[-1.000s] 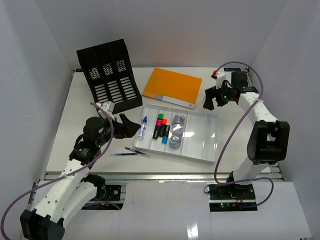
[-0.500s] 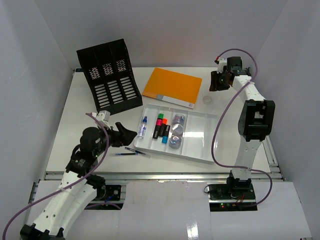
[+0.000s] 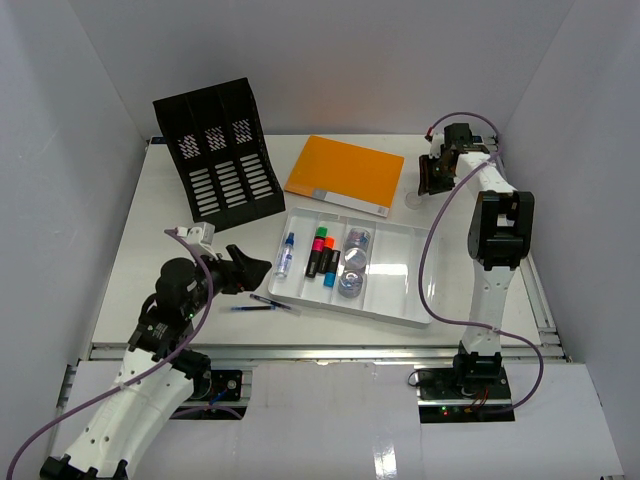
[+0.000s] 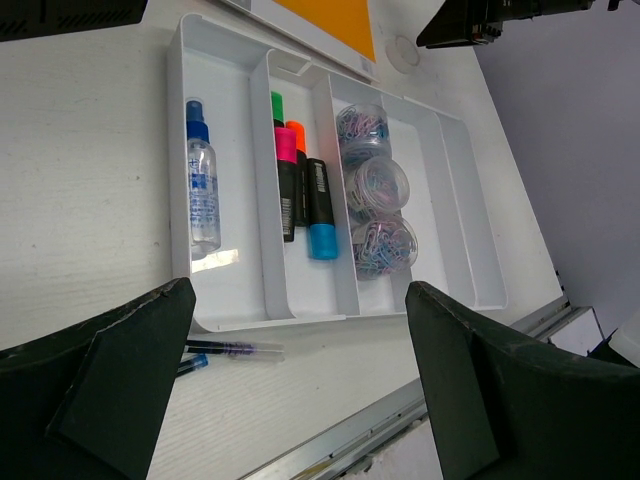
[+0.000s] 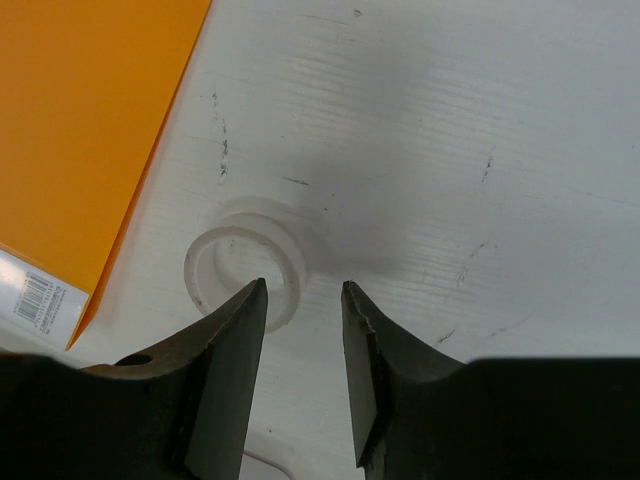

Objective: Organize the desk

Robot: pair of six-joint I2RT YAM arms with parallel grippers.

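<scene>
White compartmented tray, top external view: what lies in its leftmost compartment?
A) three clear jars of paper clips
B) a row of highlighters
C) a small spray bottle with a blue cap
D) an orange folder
C: the spray bottle lies alone in the leftmost compartment of the tray, while the highlighters and the paper clip jars fill the next two compartments to its right.

The tabletop [image 3: 150,240] is white. The folder [image 3: 345,172] is orange, the rack [image 3: 220,160] black with slotted rows. The white tray [image 3: 405,272] holds a blue-capped clear bottle [image 4: 201,180], green, pink, orange and blue highlighters [image 4: 320,195], and pastel clips [image 4: 372,182]. The ring [image 5: 245,262] is white.
</scene>
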